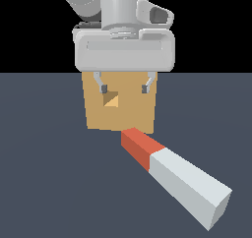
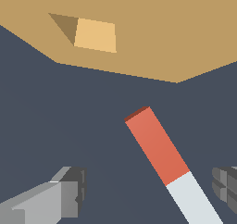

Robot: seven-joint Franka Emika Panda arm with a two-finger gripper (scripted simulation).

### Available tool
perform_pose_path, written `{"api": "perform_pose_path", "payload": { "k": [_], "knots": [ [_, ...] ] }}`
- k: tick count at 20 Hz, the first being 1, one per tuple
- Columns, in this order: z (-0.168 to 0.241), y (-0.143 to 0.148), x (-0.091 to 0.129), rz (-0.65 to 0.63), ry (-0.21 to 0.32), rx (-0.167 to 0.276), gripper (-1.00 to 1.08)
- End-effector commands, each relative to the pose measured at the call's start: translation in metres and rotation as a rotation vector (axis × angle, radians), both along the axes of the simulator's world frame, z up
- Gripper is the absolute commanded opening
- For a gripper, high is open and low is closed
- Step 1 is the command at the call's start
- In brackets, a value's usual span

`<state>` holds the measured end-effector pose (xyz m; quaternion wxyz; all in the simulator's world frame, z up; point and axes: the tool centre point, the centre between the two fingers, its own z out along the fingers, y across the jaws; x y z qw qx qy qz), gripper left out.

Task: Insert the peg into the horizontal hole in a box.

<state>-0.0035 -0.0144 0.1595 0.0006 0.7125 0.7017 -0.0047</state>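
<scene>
Peg (image 1: 172, 175): lies on worktop near box (image 1: 120, 111), red end toward it, angled to exterior view's right. Tool (image 1: 123, 89): wide, empty, above. Hole (image 1: 111, 100): unfilled. Advice: grasp white section, square peg to hole.

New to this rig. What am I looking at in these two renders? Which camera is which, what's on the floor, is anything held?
These are simulator renders of one robot arm. The exterior view looks at the scene from off the arm; the wrist view looks out from the arm's wrist, past its two fingers. The gripper hangs open and holds nothing. On the dark surface lies the peg, a square bar, red-orange at one end and pale grey-white along the rest. Its red end points toward the box, a tan block with a small square hole in its face. The peg is not yet in the hole.
</scene>
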Motion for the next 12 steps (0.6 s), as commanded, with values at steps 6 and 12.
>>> {"api": "perform_pose_path", "payload": {
  "k": [6,12],
  "knots": [
    [-0.002,-0.003,0.001,0.012,0.000,0.000,1.00],
    [-0.009,-0.014,0.006,0.057,0.000,0.001,1.00]
  ]
}}
